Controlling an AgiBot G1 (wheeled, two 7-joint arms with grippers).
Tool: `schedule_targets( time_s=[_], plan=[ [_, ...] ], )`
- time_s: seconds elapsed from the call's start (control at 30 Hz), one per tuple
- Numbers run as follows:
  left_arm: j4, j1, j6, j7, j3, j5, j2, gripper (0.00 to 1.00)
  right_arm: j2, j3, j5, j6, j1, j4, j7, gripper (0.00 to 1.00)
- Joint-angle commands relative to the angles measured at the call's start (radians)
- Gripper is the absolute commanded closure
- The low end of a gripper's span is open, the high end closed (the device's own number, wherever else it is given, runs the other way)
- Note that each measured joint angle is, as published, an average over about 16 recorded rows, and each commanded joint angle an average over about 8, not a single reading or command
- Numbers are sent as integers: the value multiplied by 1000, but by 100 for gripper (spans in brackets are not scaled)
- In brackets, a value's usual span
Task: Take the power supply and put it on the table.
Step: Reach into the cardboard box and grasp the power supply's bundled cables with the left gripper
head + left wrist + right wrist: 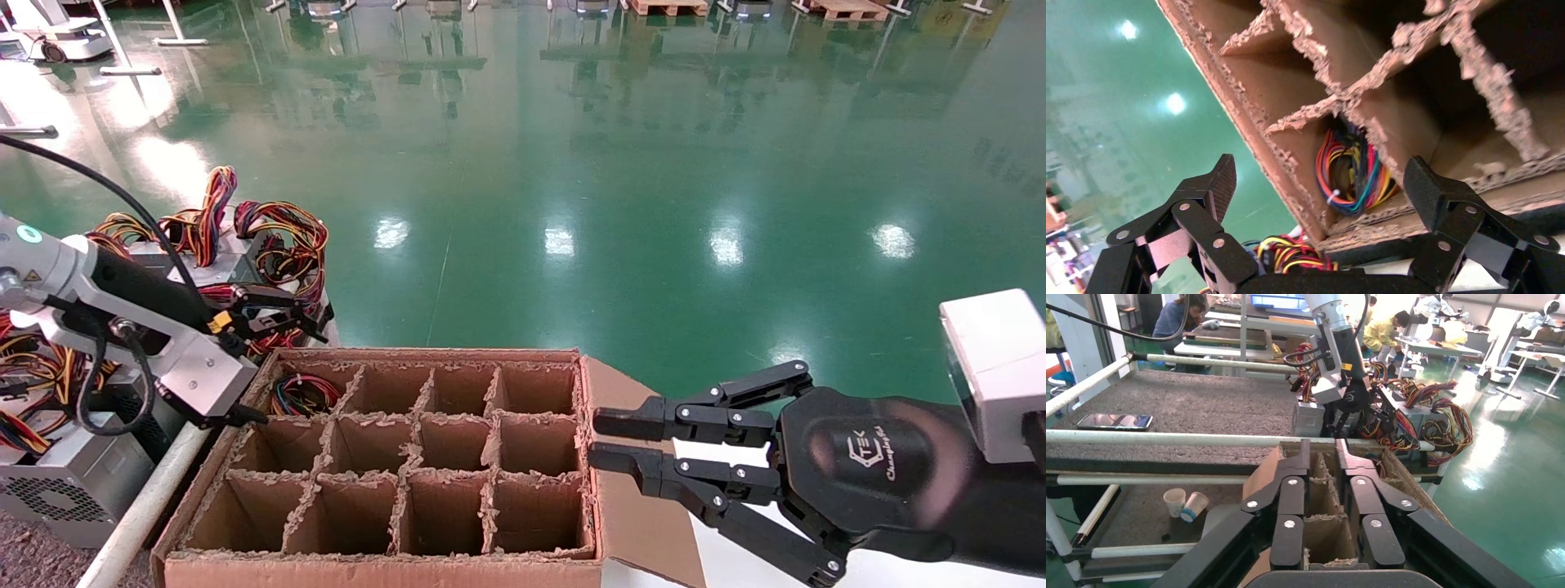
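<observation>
Because a computer power supply is a dense sheet-metal box trailing a loose bundle of wires, it will likely feel heavy and rigid in the body but floppy at the harness, so the sound hold would be across the flat metal sides rather than on the cables, which would slip and stretch. One power supply point(304, 394) sits sunk in the far-left corner cell of the cardboard box point(384, 563), and only its coiled red, yellow, blue and black wires show below the tops of the divider walls; the casing itself is hidden down in the cell, so a clean grip on metal may be hard to find. The left gripper point(1321, 184) hangs with its fingers spread wide and holding nothing, at the box's far-left corner; the wrist view looks past the two fingertips straight at the wire bundle, which lies between and beyond them, not yet touched. More power supplies point(245, 245) with the same coloured harnesses stand stacked outside the box on the robot's left. The right gripper point(605, 445) is parked over the white table point(735, 563) just beside the box's right flap, its fingers a little apart and empty.
</observation>
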Motion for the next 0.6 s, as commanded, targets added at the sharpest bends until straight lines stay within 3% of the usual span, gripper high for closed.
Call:
schedule_targets(
  time_s=[0.03,0.6],
  plan=[
    [40,-11,-13,45,7,10,17,0,0,0,0,0,0,0,0,0],
    [218,-8,-149,209,14,27,80,0,0,0,0,0,0,0,0,0]
  ],
)
